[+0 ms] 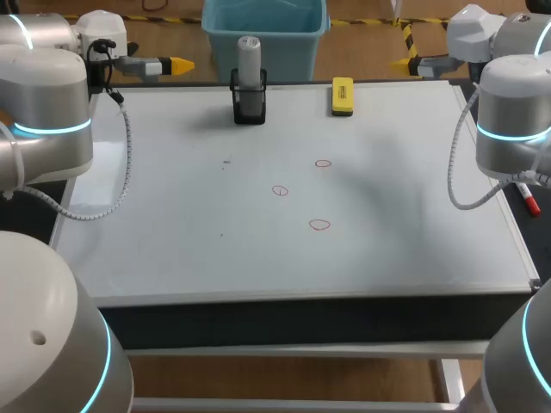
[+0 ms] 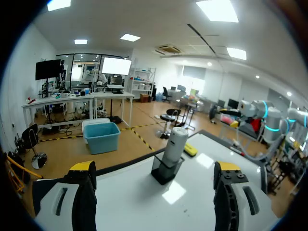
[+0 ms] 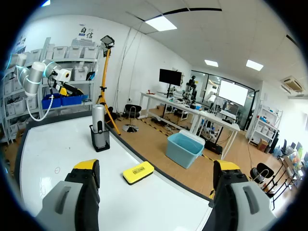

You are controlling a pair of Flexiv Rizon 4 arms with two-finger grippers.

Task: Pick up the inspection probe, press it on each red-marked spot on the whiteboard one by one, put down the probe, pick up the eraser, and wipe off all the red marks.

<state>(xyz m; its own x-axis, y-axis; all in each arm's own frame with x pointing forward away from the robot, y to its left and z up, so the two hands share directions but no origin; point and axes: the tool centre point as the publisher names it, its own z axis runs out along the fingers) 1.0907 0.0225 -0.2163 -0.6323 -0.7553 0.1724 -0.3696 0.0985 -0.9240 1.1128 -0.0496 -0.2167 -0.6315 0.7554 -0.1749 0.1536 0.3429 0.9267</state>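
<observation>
The inspection probe, a grey cylinder, stands upright in a black holder at the upper middle of the whiteboard. To its right, near the same far edge, the yellow eraser lies flat; the dark print on its top is too small to read. Three red marks are drawn mid-board, well apart from the probe: an upper one, one lower left of it and a lowest one.

The left end effector hangs at the upper left, released, with nothing between its fingers. The right end effector hangs at the upper right, likewise released and empty. A coiled grey cable droops from the left arm over the whiteboard's left side.
</observation>
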